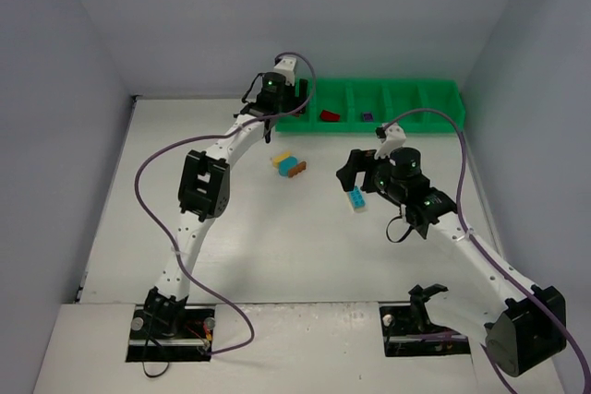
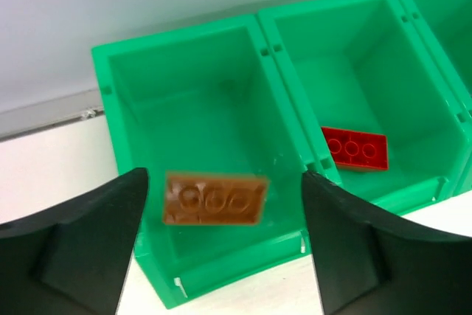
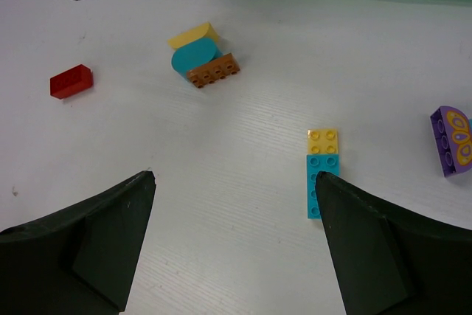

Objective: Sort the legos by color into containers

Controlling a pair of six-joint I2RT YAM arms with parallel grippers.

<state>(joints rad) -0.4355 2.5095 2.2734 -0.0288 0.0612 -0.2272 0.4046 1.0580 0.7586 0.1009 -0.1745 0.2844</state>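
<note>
L pincer (image 2: 223,201) spread; small brown plastic brick (image 2: 214,198), blurred, betw its fingers over leftmost compartment of long green plastic tray (image 2: 103,71). R pincer (image 3: 234,189) spread above white bench (image 3: 221,138), nr yellow-blue plastic brick stack (image 3: 322,171).

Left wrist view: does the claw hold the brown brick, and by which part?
No. The left claw is open; the brown brick touches neither finger, blurred over the end compartment.

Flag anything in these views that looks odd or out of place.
The brown brick looks blurred and untouched between the left gripper's open jaws, seemingly dropping into the green end compartment. On the table, a yellow, blue and brown stack and a yellow-blue pair each mix colours, unsorted.
</note>
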